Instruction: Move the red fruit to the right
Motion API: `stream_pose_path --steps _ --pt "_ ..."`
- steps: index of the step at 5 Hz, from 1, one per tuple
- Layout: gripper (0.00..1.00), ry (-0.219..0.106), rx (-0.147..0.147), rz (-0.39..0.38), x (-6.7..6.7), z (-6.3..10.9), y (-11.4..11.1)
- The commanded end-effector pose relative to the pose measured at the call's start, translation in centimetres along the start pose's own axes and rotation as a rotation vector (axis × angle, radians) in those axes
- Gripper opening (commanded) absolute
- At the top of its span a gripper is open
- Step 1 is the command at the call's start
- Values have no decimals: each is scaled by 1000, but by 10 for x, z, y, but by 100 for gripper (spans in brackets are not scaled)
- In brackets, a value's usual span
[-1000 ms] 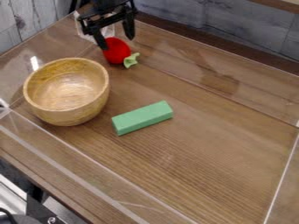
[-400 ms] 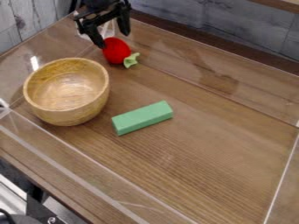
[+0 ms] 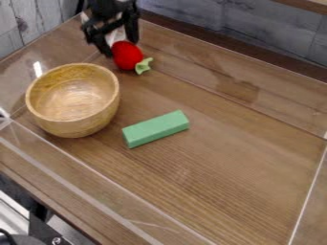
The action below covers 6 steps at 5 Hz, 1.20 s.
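The red fruit (image 3: 128, 55) is a small glossy strawberry with a light green leafy cap pointing right; it lies on the wooden table near the back left. My black gripper (image 3: 110, 42) points down just behind and to the left of it, fingers spread open, with one fingertip close to the fruit's upper left side. Nothing is held between the fingers. Whether a finger touches the fruit I cannot tell.
A wooden bowl (image 3: 73, 99) stands at the left, in front of the fruit. A green rectangular block (image 3: 156, 128) lies near the middle. Clear plastic walls (image 3: 153, 215) ring the table. Bare wood stretches to the right of the fruit.
The gripper has shifted a little to the left and sunk slightly beside the fruit, with a small roll of the wrist. The fruit, bowl and block have not moved.
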<state>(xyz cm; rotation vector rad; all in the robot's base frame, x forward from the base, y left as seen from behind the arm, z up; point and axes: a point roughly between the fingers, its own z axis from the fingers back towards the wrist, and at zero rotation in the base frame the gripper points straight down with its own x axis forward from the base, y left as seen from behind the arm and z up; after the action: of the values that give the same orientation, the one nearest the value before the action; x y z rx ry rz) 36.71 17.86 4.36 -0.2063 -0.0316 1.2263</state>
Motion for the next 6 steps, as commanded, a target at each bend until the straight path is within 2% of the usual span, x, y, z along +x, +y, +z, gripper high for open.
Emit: stream_pose_path --steps 1,2,3,4,5,6 --pt "0 -48 -20 -68 -7 8 -5" --pt "0 -2 -41 -129 -18 29 -9" --pt "0 44 -67 -150 -17 57 -19" --pt "0 85 -93 -201 -24 83 -30" --pt "0 110 -94 -274 -52 93 -40" --pt "0 130 -89 -350 -87 97 -48"
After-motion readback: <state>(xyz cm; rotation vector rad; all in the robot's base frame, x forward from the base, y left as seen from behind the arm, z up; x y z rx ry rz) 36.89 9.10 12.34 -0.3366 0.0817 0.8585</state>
